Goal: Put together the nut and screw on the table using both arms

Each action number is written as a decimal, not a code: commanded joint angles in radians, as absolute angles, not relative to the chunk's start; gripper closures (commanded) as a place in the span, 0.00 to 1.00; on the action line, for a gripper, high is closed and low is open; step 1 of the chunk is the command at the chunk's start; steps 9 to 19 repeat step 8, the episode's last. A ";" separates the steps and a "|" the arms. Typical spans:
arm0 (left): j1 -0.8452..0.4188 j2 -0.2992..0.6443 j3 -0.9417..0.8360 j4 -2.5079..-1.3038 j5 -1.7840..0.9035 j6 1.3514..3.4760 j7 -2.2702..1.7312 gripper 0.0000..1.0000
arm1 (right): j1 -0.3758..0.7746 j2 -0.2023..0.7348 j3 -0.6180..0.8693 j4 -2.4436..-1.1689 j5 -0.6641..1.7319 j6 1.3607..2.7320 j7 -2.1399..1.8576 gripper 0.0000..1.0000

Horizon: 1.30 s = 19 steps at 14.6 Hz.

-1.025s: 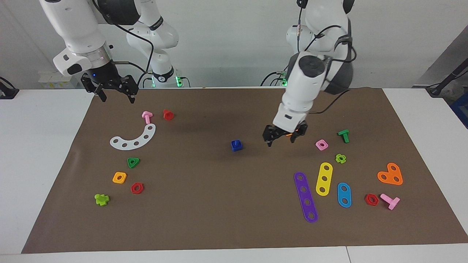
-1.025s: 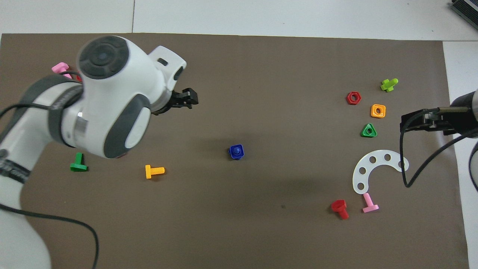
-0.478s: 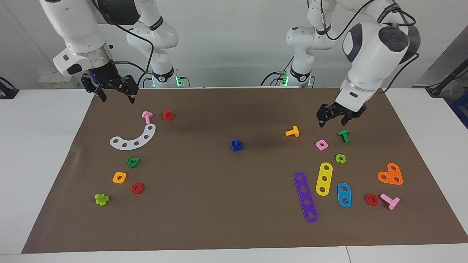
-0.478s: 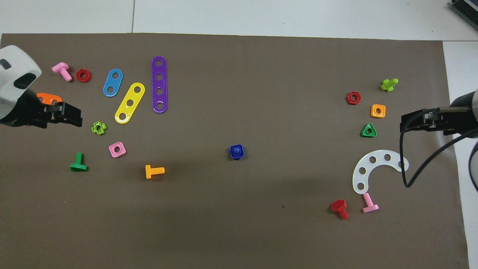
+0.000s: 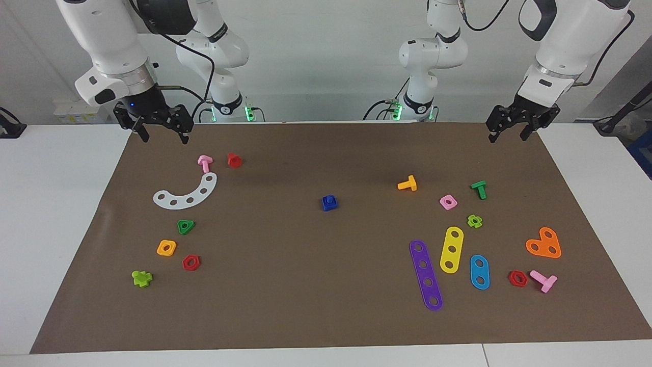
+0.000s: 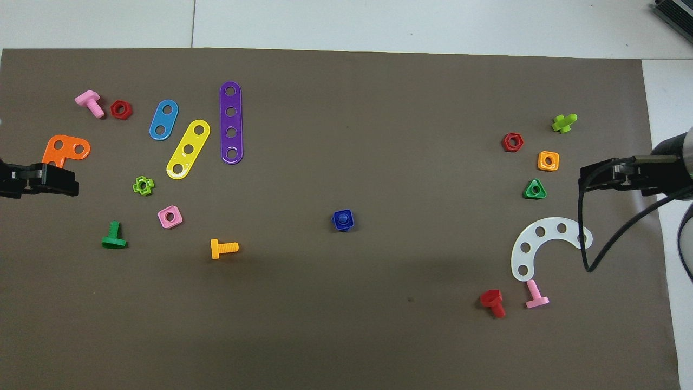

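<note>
The dark-blue square nut (image 5: 329,205) lies in the middle of the brown mat (image 5: 305,285) on the white table (image 5: 56,214). The dark-blue screw (image 5: 330,198) stands in its hole, stub up, as one piece; its triangular head is hidden. In the overhead view the nut (image 6: 335,225) rings the screw (image 6: 342,219). My left gripper (image 5: 509,133) is open and empty, raised over the mat's corner at the left arm's end; its tip shows in the overhead view (image 6: 69,183). My right gripper (image 5: 164,134) is open and empty, waiting over the mat's corner at the right arm's end (image 6: 586,181).
Toward the left arm's end lie an orange bolt (image 5: 407,184), pink square nut (image 5: 448,202), green bolt (image 5: 479,189) and purple (image 5: 426,275), yellow and blue strips. Toward the right arm's end lie a white curved strip (image 5: 186,193), pink bolt, red bolt, green triangular nut (image 5: 186,227) and orange nut.
My left arm has drawn back from beside the blue piece at the mat's middle and risen to the mat's corner at its own end. The right arm and the blue piece have not moved.
</note>
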<state>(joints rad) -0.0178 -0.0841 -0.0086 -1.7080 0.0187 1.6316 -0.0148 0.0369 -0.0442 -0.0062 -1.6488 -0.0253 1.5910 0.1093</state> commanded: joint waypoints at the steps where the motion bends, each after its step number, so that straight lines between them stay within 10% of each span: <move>1: 0.006 -0.094 -0.020 -1.721 0.040 1.629 -0.012 0.06 | 0.031 -0.051 -0.005 -1.652 -0.002 1.580 0.084 0.00; 19: 0.009 -0.094 -0.020 -1.724 0.040 1.635 -0.011 0.00 | 0.028 -0.051 -0.005 -1.652 -0.002 1.580 0.086 0.00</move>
